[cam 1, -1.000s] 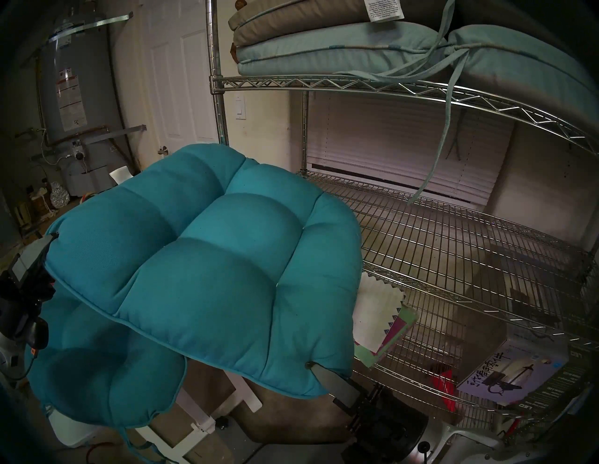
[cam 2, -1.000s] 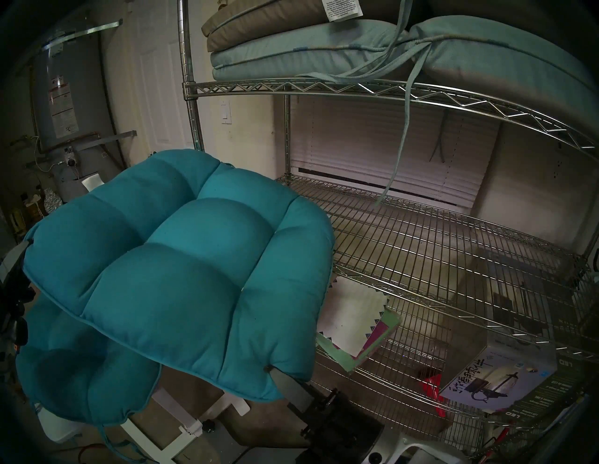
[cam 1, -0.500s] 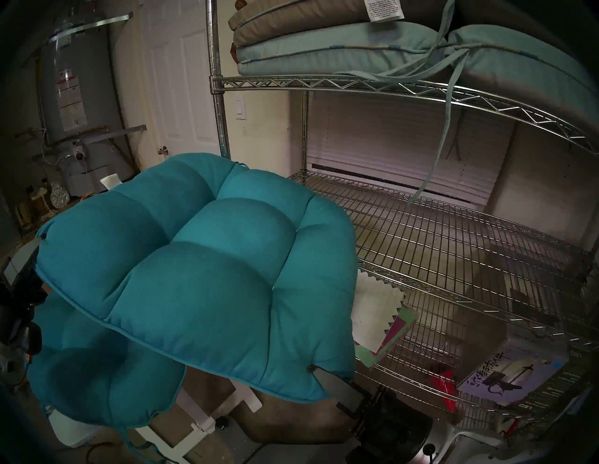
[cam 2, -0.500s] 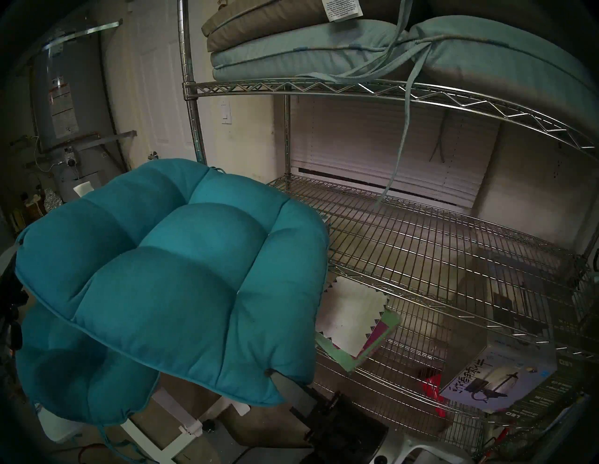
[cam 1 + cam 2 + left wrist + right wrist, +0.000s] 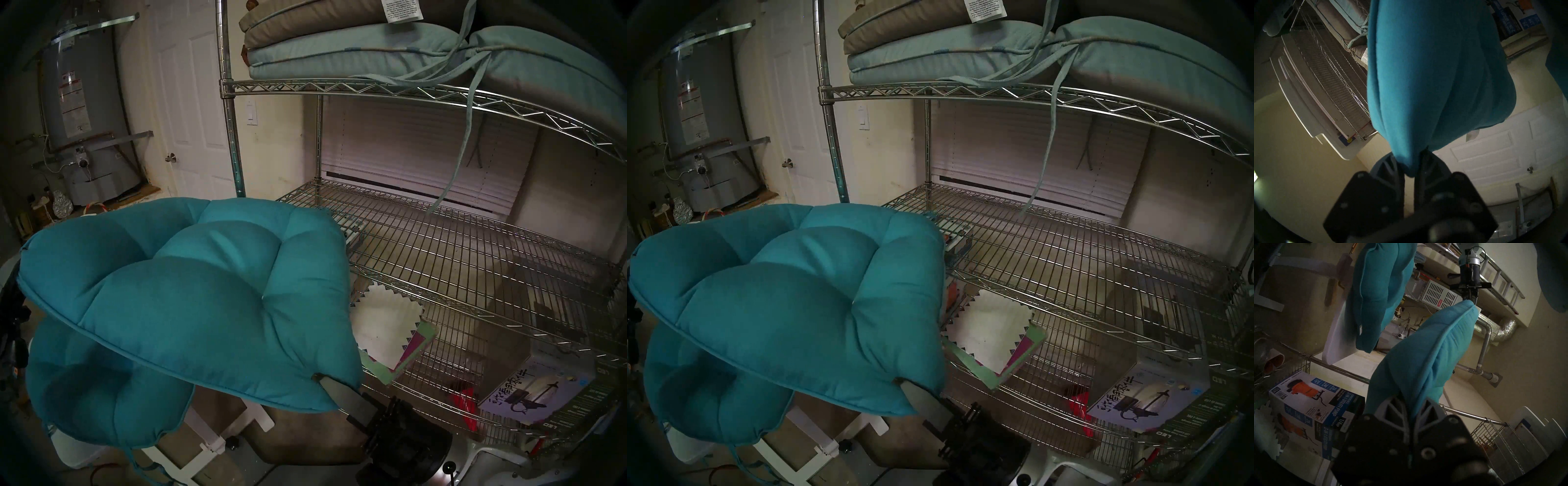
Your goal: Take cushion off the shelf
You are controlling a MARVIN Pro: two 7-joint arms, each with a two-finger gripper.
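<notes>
Beside the tall chrome wire shelf (image 5: 441, 258), I hold the tufted teal seat cushion (image 5: 190, 298) clear of its tiers, left gripper (image 5: 1409, 167) and right gripper (image 5: 1411, 405) each pinching a corner; setting it down remains.

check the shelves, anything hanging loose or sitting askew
A tie string from the pale cushions on the top tier dangles down past the shelf edge. Below, a white zigzag-edged sheet sits crooked.

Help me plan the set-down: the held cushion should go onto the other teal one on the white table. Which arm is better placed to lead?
Left, probably. The left gripper pinches the held cushion at the corner directly above the lower cushion; the right gripper grips the corner nearest the shelf.
</notes>
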